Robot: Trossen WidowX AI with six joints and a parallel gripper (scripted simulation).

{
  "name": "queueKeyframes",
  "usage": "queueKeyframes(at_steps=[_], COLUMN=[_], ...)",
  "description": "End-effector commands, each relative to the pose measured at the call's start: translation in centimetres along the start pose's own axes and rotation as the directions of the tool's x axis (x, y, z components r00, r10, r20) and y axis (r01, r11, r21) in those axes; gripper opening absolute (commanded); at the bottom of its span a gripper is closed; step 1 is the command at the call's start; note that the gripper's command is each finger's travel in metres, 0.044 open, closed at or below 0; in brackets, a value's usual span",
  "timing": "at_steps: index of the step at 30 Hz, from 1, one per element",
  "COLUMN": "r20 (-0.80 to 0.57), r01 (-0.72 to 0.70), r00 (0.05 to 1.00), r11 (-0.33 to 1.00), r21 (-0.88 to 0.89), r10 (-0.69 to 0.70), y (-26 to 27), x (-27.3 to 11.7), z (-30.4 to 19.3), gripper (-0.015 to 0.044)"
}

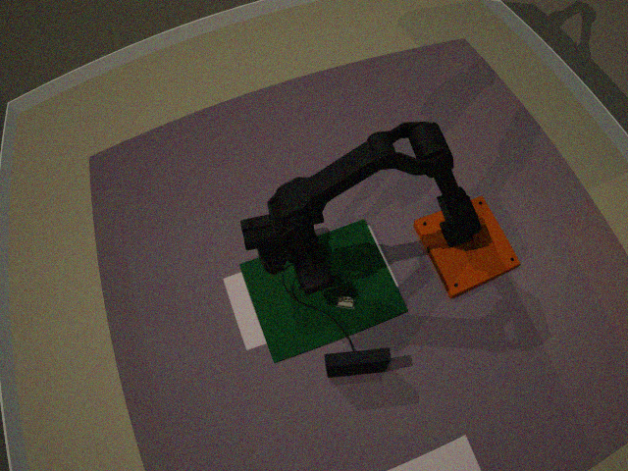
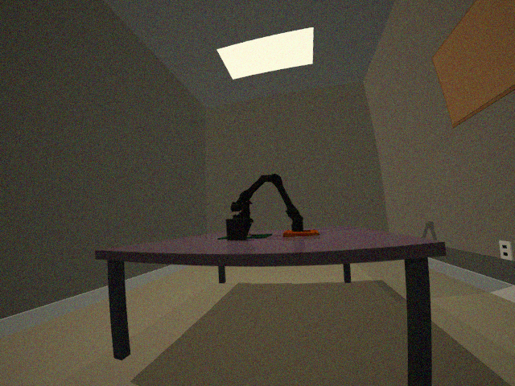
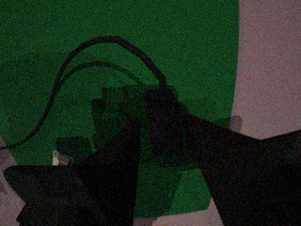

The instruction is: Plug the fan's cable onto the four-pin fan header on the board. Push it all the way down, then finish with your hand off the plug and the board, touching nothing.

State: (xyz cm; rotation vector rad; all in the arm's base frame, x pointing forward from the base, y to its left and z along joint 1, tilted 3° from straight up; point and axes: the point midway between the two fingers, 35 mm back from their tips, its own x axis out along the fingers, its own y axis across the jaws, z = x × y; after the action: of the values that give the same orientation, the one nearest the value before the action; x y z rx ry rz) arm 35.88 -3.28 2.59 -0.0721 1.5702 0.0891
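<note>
Black fingers make up the pincer [image 1: 317,284] [image 2: 246,214] [image 3: 161,122], which stands narrowed, its tips low on either side of the plug [image 3: 165,124]. A sliver of green seems to show along one side of the plug, so I cannot tell whether it is gripped yet. The step in hand, I judge, is taking hold of it: bring both fingers in evenly, flat against its sides, and lift only once neither side has play. A crooked grip now would mean a crooked plug over the pins.

The cable [image 1: 324,314] [image 3: 105,39] arches up from the plug's end; keep it out of the pinch and leave it slack.

Under all this lies the green board [image 1: 284,324] [image 2: 261,236] [image 3: 207,47], with the plug over it and well apart from the pale header [image 1: 345,302] [image 3: 62,158]. The plug will likely need raising, carrying across and squaring to the pins before a straight push down.

Farther along, the cable runs to the dark fan [image 1: 357,362] [image 2: 237,229] beside the board on the purple desk [image 1: 202,202] [image 2: 270,258] [image 3: 268,71]. A hurried lift could tug against it and twist the plug.
</note>
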Motion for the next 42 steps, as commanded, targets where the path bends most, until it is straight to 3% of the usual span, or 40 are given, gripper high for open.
queueKeyframes(at_steps=[1,3,6,11,17,33,42], r20=[0.000,0.000,0.000,-0.005,-0.005,-0.009,-0.009], r01=[0.000,0.000,0.000,0.003,0.003,-0.003,-0.002], r00=[1.000,1.000,1.000,1.000,1.000,1.000,1.000], r11=[1.000,1.000,1.000,1.000,1.000,0.859,0.847], r21=[0.000,0.000,0.000,0.006,0.012,0.512,0.532], r10=[0.000,0.000,0.000,-0.003,-0.003,0.008,0.009], y=[0.0,0.0,0.0,0.0,0.1,10.8,11.2], x=[0.0,0.0,0.0,-4.7,-4.9,-4.8,-4.6], z=[0.0,0.0,0.0,0.1,0.1,-4.3,-4.6], gripper=[0.0072,0.0020,0.0000,0.0000,0.0000,0.0000,0.0000])
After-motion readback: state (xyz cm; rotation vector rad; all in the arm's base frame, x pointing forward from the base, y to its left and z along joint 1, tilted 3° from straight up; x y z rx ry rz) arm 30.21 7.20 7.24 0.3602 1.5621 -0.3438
